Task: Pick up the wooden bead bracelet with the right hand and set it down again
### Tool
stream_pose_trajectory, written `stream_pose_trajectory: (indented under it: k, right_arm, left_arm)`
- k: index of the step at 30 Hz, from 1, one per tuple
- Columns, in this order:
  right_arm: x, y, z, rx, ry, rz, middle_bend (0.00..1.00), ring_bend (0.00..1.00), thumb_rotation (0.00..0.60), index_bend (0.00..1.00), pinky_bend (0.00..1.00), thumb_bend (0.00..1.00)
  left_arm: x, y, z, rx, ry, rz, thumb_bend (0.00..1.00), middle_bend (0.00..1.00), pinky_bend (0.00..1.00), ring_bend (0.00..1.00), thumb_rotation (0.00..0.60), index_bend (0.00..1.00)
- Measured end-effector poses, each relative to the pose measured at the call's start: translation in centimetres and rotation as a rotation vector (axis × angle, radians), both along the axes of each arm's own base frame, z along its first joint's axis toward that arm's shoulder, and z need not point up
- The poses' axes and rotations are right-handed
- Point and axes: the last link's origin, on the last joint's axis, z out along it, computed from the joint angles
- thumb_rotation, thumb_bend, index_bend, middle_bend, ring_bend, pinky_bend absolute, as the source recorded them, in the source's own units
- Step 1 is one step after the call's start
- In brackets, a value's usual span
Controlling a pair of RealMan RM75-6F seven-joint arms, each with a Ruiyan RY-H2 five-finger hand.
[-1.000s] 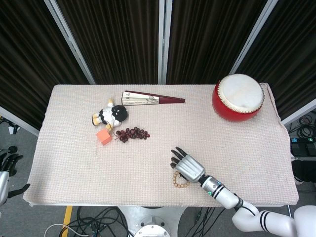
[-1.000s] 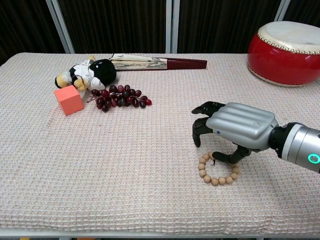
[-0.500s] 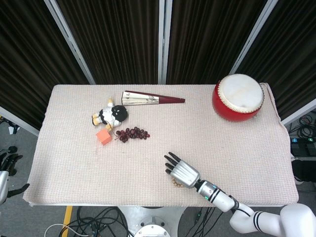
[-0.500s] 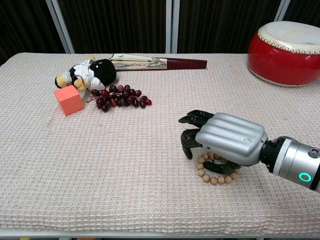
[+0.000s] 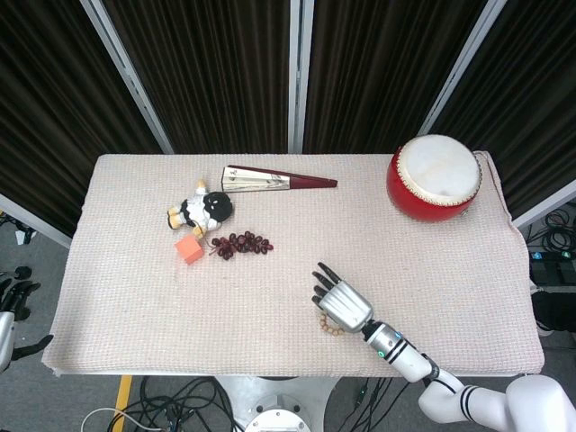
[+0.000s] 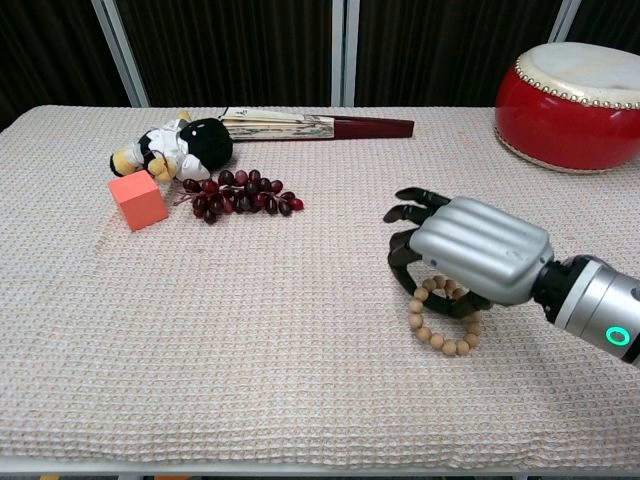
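Observation:
The wooden bead bracelet [image 6: 444,332] lies low near the table's front edge, its far side tucked under my right hand [image 6: 470,250]. That hand reaches in from the right, palm down, with the fingers [image 6: 410,212] stretched forward and slightly curled. Its dark thumb crosses the loop and grips the beads against the palm side. In the head view the bracelet [image 5: 328,326] peeks out at the left of the right hand [image 5: 341,302]. My left hand [image 5: 9,310] hangs off the table at the far left edge, fingers apart and holding nothing.
A red drum [image 6: 577,95] stands at the back right. A folded fan [image 6: 318,127], a plush toy [image 6: 180,146], an orange cube [image 6: 138,200] and a bunch of dark red grapes [image 6: 240,194] lie at the back left. The beige woven cloth [image 6: 200,330] covers the table.
My right hand dropped over the bracelet and slid left, then came back right and slightly away from the front edge. The bracelet shifted right along with it.

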Motion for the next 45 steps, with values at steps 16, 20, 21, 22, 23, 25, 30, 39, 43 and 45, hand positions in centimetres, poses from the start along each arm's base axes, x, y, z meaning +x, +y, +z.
stream_pose_trajectory:
  k: [16,20,21,22,23,25,30,39,43,45]
  right_arm:
    - [-3.2,-4.1,9.2,0.327,-0.522,-0.966,0.53,0.24,0.6,0.76,0.0,0.61]
    - [-2.8,-4.1,10.2,0.422,-0.657,-1.101,0.53,0.24,0.6,0.76,0.0,0.63]
    - [-2.6,-4.1,10.3,0.446,-0.69,-1.129,0.53,0.24,0.599,0.76,0.0,0.63]
    - [-2.5,-4.1,10.4,0.48,-0.731,-1.166,0.53,0.24,0.588,0.76,0.0,0.64]
    - [-2.4,-4.1,10.4,0.506,-0.759,-1.194,0.53,0.24,0.577,0.76,0.0,0.66]
    - [-2.1,-4.1,10.5,0.564,-0.809,-1.251,0.53,0.24,0.554,0.76,0.0,0.68]
    - [-1.5,-4.3,10.9,0.66,-0.888,-1.326,0.53,0.24,0.524,0.73,0.0,0.79]
    - [-1.1,-4.6,10.9,0.737,-0.994,-1.341,0.53,0.2,0.318,0.62,0.0,0.98]
    - [-0.9,-4.5,10.6,0.769,-1.029,-1.326,0.53,0.19,0.258,0.58,0.0,0.98]
    - [-0.8,-4.4,10.6,0.783,-1.043,-1.315,0.52,0.19,0.251,0.56,0.0,0.92]
  left_arm:
    - [0.4,1.0,-0.4,-0.048,-0.009,-0.024,0.0,0.15,0.1,0.05,0.6,0.19]
    - [0.5,1.2,-0.4,-0.053,-0.004,-0.028,0.0,0.16,0.1,0.05,0.6,0.19]
    - [0.6,1.2,-0.4,-0.054,-0.004,-0.028,0.0,0.15,0.1,0.05,0.6,0.19]
    - [0.6,1.2,-0.5,-0.055,-0.003,-0.029,0.0,0.15,0.1,0.05,0.6,0.19]
    - [0.6,1.3,-0.5,-0.057,-0.002,-0.029,0.0,0.15,0.1,0.05,0.6,0.19]
    - [0.7,1.3,-0.5,-0.057,-0.003,-0.03,0.0,0.15,0.1,0.05,0.6,0.19]
    - [0.8,1.3,-0.5,-0.059,0.001,-0.028,0.0,0.16,0.1,0.05,0.6,0.19]
    - [0.9,1.4,-0.6,-0.062,0.001,-0.029,0.0,0.16,0.1,0.05,0.6,0.19]
    - [0.9,1.4,-0.7,-0.065,0.002,-0.027,0.0,0.15,0.1,0.05,0.6,0.19]
    - [0.9,1.5,-0.7,-0.065,0.001,-0.025,0.0,0.16,0.1,0.05,0.6,0.19]
